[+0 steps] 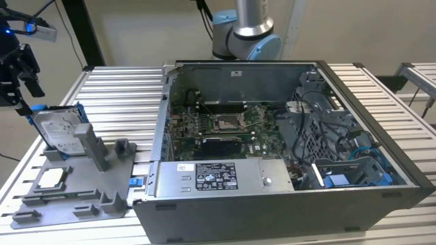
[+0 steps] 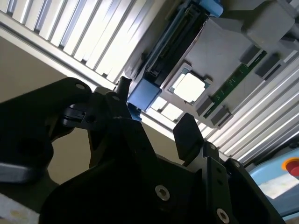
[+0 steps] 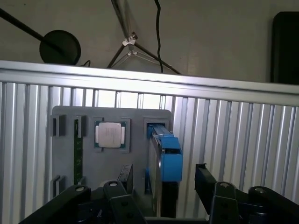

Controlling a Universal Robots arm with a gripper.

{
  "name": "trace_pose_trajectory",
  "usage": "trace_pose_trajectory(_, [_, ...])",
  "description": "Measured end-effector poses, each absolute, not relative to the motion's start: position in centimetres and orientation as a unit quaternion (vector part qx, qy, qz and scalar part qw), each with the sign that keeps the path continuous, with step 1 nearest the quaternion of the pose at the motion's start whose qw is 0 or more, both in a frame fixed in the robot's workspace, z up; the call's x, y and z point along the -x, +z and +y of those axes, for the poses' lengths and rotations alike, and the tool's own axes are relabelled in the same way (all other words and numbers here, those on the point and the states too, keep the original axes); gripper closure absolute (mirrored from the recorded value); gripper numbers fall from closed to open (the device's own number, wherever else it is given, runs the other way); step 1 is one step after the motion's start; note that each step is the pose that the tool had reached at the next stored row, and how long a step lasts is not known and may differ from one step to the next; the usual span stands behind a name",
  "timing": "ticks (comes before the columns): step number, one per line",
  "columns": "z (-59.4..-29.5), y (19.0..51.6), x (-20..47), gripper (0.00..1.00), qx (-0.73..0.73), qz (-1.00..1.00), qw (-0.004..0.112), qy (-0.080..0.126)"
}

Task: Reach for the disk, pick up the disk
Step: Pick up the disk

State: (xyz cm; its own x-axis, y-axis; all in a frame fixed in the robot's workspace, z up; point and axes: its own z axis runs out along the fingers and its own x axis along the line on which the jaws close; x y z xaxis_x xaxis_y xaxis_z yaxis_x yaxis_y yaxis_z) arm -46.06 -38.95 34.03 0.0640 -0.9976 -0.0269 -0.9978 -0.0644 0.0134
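The disk (image 1: 58,130) stands on edge in the grey holder (image 1: 75,196) at the exterior view's left, well apart from the computer case (image 1: 272,214). Its top edge is free; a holder post (image 1: 89,140) stands just beside its face. The gripper (image 1: 20,89) hangs above it, jaws wide and empty. In the first wrist view the disk's edge lies between the fingers (image 3: 203,179).

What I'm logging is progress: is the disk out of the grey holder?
No, in the exterior view the disk stands on edge in the grey holder, with the tool close by.
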Motion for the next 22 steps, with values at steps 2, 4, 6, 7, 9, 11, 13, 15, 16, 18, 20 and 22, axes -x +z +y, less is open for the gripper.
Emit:
trace_pose_trajectory(2, [-38.9,33.8,46.0,0.00,0.728,0.685,0.004,0.014])
trace_pose_trajectory(4, [-38.9,33.6,46.0,0.00,0.727,0.686,0.004,0.014])
trace_pose_trajectory(6, [-38.8,33.5,45.9,0.00,0.726,0.688,0.004,0.014])
trace_pose_trajectory(7, [-38.8,33.3,45.9,0.00,0.725,0.688,0.004,0.014])
trace_pose_trajectory(9, [-38.7,33.1,45.9,0.00,0.724,0.689,0.004,0.014])
trace_pose_trajectory(11, [-38.6,32.7,45.9,0.00,0.723,0.691,0.004,0.015])
trace_pose_trajectory(13, [-38.5,32.4,45.9,0.00,0.722,0.692,0.004,0.015])
trace_pose_trajectory(15, [-38.4,32.2,45.9,0.00,0.721,0.693,0.004,0.015])
trace_pose_trajectory(16, [-38.3,32.0,45.9,0.00,0.720,0.694,0.004,0.015])
trace_pose_trajectory(18, [-38.2,31.8,45.9,0.00,0.719,0.695,0.004,0.015])
trace_pose_trajectory(20, [-38.2,31.5,45.9,0.00,0.718,0.696,0.004,0.015])
trace_pose_trajectory(22, [-38.2,31.2,45.9,0.00,0.717,0.697,0.004,0.015])
